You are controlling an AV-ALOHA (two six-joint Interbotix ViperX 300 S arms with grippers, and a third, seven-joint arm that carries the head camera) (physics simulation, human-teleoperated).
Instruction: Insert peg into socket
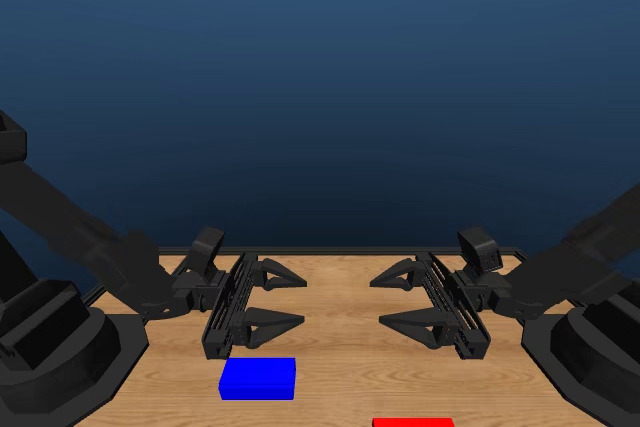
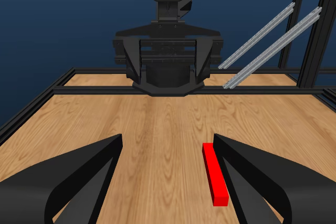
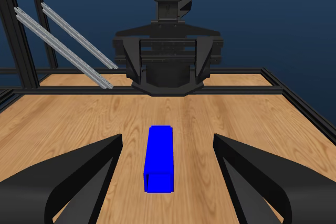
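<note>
While both parts lie untouched on the wooden table (image 1: 340,367), each arm should descend squarely over its piece: the left gripper (image 1: 283,297) onto the blue socket (image 1: 257,378) near it, the right gripper (image 1: 400,298) onto the red peg (image 1: 413,422) at the table's near edge. Both grippers gape wide, holding nothing. The wrist views reveal each bar's full length

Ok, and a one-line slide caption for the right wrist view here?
Right end effector open above the table, blue socket lying flat and untouched beyond its jaws.
</note>
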